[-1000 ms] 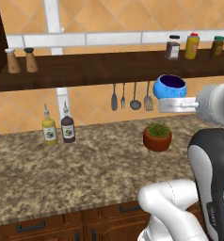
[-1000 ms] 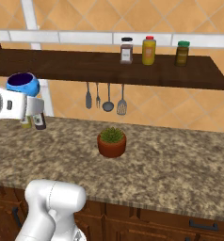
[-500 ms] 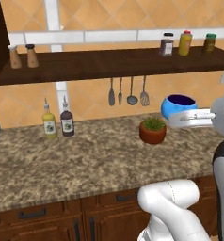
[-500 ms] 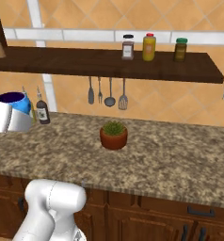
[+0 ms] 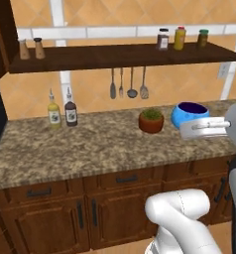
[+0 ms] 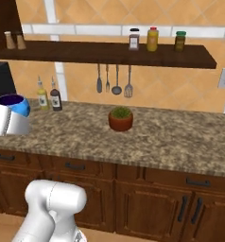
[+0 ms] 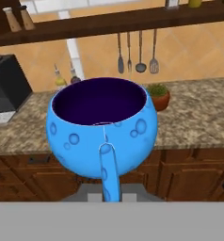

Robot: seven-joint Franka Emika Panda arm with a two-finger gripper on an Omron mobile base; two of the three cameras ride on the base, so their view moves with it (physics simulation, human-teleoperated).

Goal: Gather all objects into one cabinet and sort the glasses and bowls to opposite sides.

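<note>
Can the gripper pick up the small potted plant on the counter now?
Probably not: the gripper is shut on the handle of the blue cup, so nothing else can be taken. The potted plant itself stands unobstructed.

The gripper is closed tight on the blue cup by its handle. The cup sits upright just past the jaws.

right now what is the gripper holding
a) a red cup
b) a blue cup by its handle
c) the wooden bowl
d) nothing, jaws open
b: the hand view has the blue cup upright in front of the gripper, its handle running down between the shut jaws, and the left base view has it carried above the counter edge.
</note>
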